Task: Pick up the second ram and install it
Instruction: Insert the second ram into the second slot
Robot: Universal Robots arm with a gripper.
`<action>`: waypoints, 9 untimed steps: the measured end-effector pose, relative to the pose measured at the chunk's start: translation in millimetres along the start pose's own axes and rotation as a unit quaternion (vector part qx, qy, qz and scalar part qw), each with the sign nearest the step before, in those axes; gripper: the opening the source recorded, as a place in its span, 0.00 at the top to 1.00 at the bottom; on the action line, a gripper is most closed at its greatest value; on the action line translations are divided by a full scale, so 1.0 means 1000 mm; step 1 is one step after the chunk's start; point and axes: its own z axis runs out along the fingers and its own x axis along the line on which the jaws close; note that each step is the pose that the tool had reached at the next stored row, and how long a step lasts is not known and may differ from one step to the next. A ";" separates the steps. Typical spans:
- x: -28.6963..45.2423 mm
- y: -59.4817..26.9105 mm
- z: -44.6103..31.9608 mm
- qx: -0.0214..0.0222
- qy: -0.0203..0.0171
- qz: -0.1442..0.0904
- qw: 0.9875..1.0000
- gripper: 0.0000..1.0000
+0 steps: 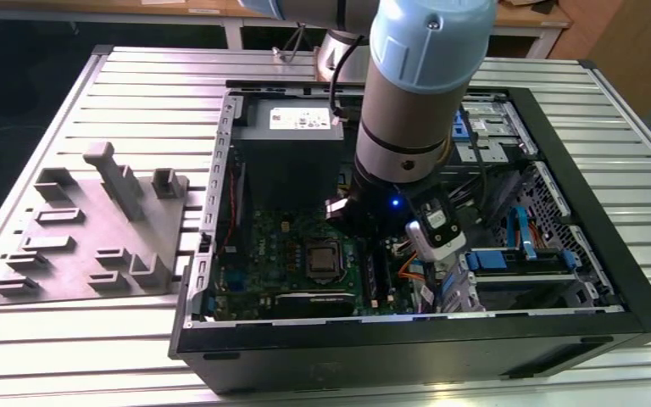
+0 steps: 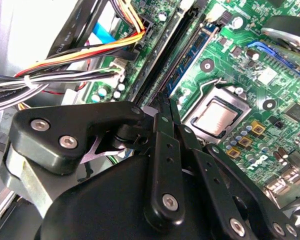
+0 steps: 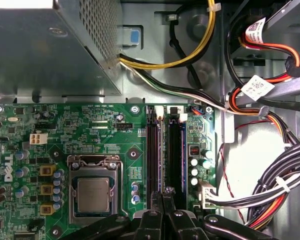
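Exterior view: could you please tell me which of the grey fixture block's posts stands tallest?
The long, narrow post toward the far edge of the block. It rises well above all the short stubs around it.

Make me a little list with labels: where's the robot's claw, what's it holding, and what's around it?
place: open computer case on a slatted table
gripper: down over the motherboard, at the memory slots
fingers: closed together, tips at the slots
ram: dark stick standing in a slot, running up from the fingertips
beside the slots: processor socket
nearby: bundled cables, grey power supply
outside the case: grey fixture block
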 end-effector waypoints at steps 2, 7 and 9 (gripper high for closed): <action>0.0000 0.0000 0.0001 0.000 0.000 0.000 1.000 0.88; 0.0002 -0.0001 0.0025 0.000 0.000 0.000 1.000 0.88; 0.0004 -0.0001 0.0036 0.000 0.000 0.000 1.000 0.88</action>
